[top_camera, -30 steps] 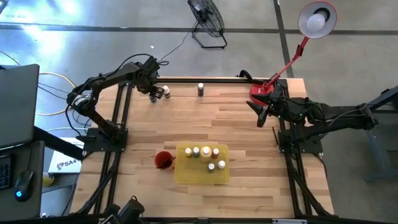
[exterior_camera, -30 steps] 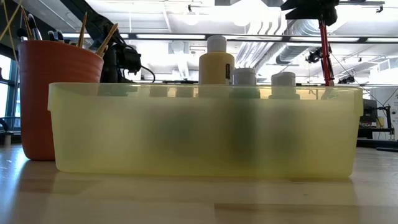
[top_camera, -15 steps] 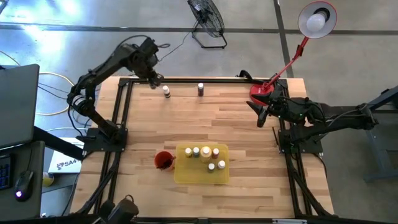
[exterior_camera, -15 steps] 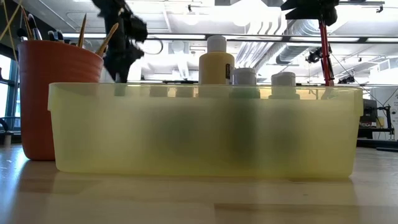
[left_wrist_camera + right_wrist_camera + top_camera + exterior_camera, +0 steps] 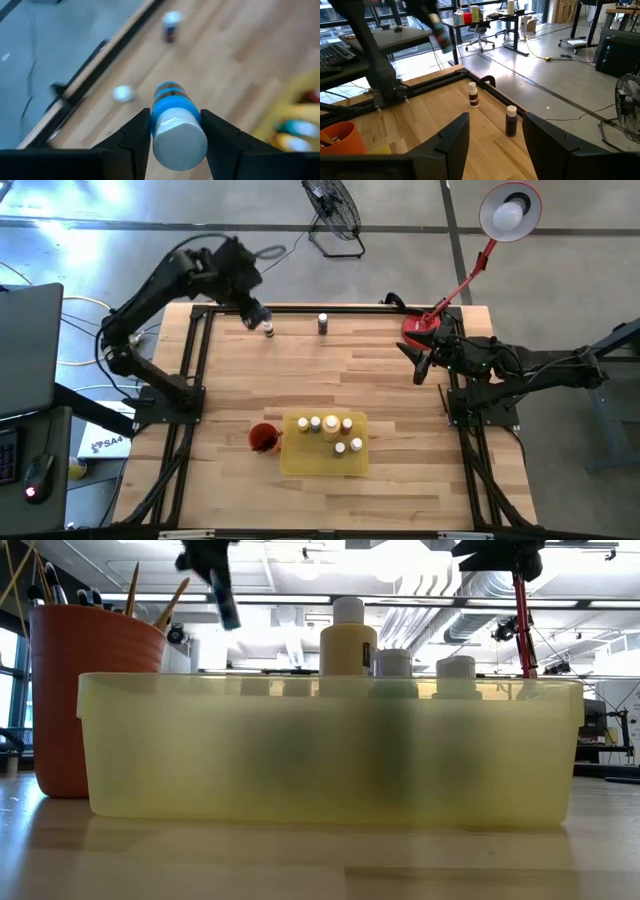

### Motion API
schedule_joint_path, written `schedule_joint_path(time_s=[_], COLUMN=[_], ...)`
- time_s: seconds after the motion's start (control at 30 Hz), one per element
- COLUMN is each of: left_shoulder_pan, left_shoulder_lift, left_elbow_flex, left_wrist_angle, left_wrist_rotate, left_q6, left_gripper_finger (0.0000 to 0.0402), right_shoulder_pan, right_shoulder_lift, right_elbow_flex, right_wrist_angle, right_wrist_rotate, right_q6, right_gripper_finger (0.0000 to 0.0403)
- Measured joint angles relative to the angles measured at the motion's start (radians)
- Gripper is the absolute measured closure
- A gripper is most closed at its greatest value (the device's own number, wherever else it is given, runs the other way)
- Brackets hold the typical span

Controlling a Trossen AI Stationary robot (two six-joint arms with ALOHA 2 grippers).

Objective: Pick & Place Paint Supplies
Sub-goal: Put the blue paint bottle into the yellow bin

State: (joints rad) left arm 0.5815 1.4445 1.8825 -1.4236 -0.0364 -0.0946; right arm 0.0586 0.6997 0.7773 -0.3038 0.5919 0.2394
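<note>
We note the left gripper (image 5: 175, 131) raised above the table's far left corner, at about eleven o'clock from the flat yellow plastic tray (image 5: 300, 461), its fingers (image 5: 131, 140) clamped on a small blue paint bottle with a pale cap (image 5: 176, 125). Two small paint bottles stand on the wooden table (image 5: 380, 375) by its far edge, a brown pale-capped one (image 5: 268, 329) just beside the raised gripper and a dark one (image 5: 322, 323) near it. Six pale-capped bottles (image 5: 330, 427) sit in the tray, brushes (image 5: 170, 602) stand in the red cup (image 5: 262, 437) at its nine o'clock, and our right gripper (image 5: 420, 368) waits with fingers parted and empty at the table's three o'clock edge.
</note>
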Motion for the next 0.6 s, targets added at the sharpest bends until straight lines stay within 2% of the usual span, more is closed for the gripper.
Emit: schedule_joint_path(time_s=[0.17, 0.43, 0.6], left_shoulder_pan=[-0.238, -0.618, -0.81], left_shoulder_lift=[-0.038, -0.021, 0.026], left_elbow_flex=[0.002, 0.002, 0.001], left_wrist_angle=[0.016, 0.028, 0.106], left_wrist_rotate=[-0.023, -0.04, -0.138], left_q6=[-0.042, -0.147, -0.255], left_gripper_finger=[0.0258, 0.0258, 0.0258], right_shoulder_pan=[0.0, 0.0, 0.0], right_shoulder_lift=[0.0, 0.0, 0.0], right_elbow_flex=[0.0, 0.0, 0.0], right_wrist_angle=[0.0, 0.0, -0.001], right_wrist_rotate=[0.0, 0.0, 0.0], right_q6=[0.0, 0.0, 0.0], right_gripper_finger=[0.0229, 0.0229, 0.0229])
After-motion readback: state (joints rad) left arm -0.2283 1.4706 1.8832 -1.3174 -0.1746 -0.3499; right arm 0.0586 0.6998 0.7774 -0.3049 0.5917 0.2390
